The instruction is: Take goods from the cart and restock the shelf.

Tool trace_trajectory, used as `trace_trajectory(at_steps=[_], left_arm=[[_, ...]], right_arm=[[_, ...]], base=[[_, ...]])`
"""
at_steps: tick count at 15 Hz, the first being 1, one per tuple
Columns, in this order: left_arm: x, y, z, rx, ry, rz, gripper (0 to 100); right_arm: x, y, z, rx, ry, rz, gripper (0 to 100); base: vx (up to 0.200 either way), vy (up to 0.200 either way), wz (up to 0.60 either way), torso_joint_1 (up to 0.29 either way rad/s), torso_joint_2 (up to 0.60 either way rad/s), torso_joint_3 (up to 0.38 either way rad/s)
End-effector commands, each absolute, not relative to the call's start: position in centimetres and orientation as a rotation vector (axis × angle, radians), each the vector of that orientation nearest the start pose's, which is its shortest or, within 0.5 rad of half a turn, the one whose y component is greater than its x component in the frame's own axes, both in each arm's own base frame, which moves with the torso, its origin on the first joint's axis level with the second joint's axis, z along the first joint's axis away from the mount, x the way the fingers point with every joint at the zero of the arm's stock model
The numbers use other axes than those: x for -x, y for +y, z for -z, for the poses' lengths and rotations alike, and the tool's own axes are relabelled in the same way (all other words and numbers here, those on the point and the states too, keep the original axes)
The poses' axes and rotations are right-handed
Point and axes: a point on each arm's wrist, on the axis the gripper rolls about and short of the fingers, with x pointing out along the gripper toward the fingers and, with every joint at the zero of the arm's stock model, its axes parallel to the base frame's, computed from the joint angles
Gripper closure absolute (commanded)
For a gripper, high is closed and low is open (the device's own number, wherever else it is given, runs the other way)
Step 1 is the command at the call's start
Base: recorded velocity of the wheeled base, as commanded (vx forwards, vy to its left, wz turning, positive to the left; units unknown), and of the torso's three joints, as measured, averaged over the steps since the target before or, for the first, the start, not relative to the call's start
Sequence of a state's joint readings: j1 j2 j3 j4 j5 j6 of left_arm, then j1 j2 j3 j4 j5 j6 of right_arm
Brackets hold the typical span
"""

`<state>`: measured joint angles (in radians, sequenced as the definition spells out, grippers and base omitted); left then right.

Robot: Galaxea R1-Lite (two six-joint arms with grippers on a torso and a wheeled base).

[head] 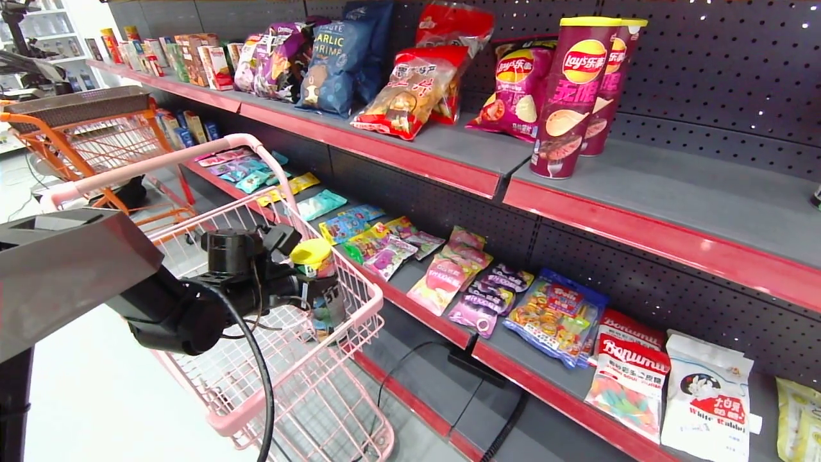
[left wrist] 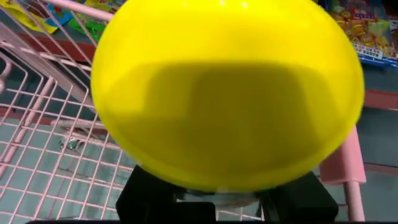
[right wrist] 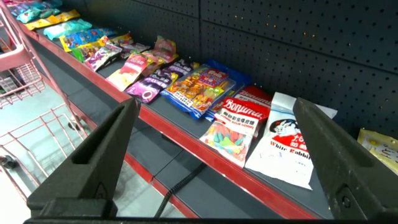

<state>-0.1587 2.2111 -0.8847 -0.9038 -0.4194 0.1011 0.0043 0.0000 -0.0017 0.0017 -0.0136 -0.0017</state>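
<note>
My left gripper (head: 315, 290) hangs over the front end of the pink cart (head: 363, 290), shut on a snack can with a yellow lid (head: 312, 254). Seen from the left wrist, the yellow lid (left wrist: 227, 93) bulges above the dark fingers (left wrist: 149, 199), with the cart's wire floor (left wrist: 43, 162) beneath. On the upper shelf (head: 673, 192) stand two tall purple chip cans (head: 572, 96) with yellow lids. My right gripper (right wrist: 214, 168) is open and holds nothing; it hovers out in front of the lower shelf (right wrist: 186, 140) of candy bags.
Snack bags (head: 410, 90) and boxes (head: 192, 58) fill the upper shelf to the left of the chip cans; bare shelf lies to their right. Candy packs (head: 551, 314) line the lower shelf. An orange cart (head: 83, 141) stands behind the pink one.
</note>
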Motion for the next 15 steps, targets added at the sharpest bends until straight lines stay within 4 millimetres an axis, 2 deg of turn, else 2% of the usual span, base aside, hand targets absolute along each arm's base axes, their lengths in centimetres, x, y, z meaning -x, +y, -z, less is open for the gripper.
trace_trajectory(at_steps=[1,3,4,5,6,7,8,9,10,11,13,15], left_arm=[[-35.7,-5.3,-10.3,-0.044,0.312,0.549,100],[-32.8,-3.7,-13.5,-0.040,0.292,0.512,100],[-32.8,-3.7,-13.5,-0.040,0.292,0.512,100],[-27.7,-2.1,-18.7,-0.049,0.209,0.467,100],[-25.5,-1.9,-20.5,-0.053,0.188,0.462,100],[-20.8,-1.6,-23.0,-0.052,0.193,0.459,100],[-18.0,-1.6,-24.0,-0.049,0.209,0.462,100],[-13.7,-1.4,-24.9,-0.055,0.212,0.460,100],[-10.4,-1.3,-25.3,-0.066,0.179,0.449,100],[-7.9,-1.1,-25.7,-0.077,0.136,0.421,100],[-4.1,-0.8,-25.8,-0.095,0.036,0.337,100],[-2.1,-0.7,-24.9,-0.097,-0.015,0.336,100]], right_arm=[[2.3,0.0,-7.6,0.002,0.000,0.009,0],[2.3,0.0,-7.6,0.002,0.000,0.009,0],[2.3,0.0,-7.6,0.002,0.000,0.009,0],[2.3,0.0,-7.5,0.002,0.002,0.009,0],[2.3,0.0,-7.6,0.000,0.002,0.009,0],[2.3,0.0,-7.6,0.002,0.002,0.009,0],[2.3,0.0,-7.6,0.000,0.002,0.009,0],[2.3,0.0,-7.6,0.000,0.002,0.011,0],[2.3,0.0,-7.6,0.000,0.002,0.011,0],[2.3,0.0,-7.6,0.000,0.002,0.011,0],[2.3,0.0,-7.6,0.000,0.002,0.011,0],[2.3,0.0,-7.6,0.000,0.002,0.011,0]], base=[[0.000,0.000,0.00,0.000,0.00,0.000],[0.000,0.000,0.00,0.000,0.00,0.000],[0.000,0.000,0.00,0.000,0.00,0.000],[0.000,0.000,0.00,0.000,0.00,0.000],[0.000,0.000,0.00,0.000,0.00,0.000],[0.000,0.000,0.00,0.000,0.00,0.000],[0.000,0.000,0.00,0.000,0.00,0.000],[0.000,0.000,0.00,0.000,0.00,0.000],[0.000,0.000,0.00,0.000,0.00,0.000],[0.000,0.000,0.00,0.000,0.00,0.000],[0.000,0.000,0.00,0.000,0.00,0.000],[0.000,0.000,0.00,0.028,-0.10,-0.062]])
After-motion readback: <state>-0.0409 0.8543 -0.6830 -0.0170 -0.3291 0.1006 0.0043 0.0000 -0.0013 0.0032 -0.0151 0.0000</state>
